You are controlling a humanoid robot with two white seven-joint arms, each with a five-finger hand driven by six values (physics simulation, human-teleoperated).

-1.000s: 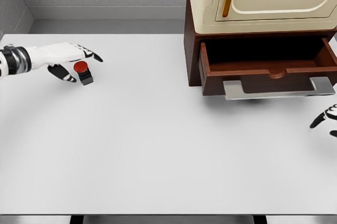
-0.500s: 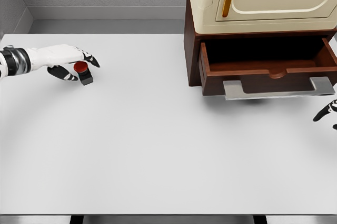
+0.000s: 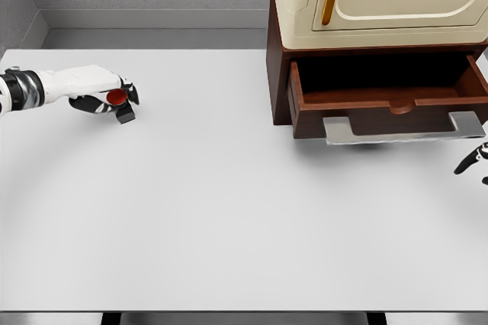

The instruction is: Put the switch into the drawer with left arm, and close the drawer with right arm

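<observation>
Left hand (image 3: 99,94) at far left of counter (image 3: 229,218), fingers curled around the switch (image 3: 120,104), which appears to sit on the counter surface. Judgement: confirm a firm pinch on the dark base, not the red cap, before lifting toward the open drawer (image 3: 389,107), well apart at right. Right hand (image 3: 474,162) cut off at the edge; finger state cannot be told. Thumb contact on switch hard to make out.

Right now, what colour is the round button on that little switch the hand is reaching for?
Red, on a black base: the switch, seen in the head view.
</observation>
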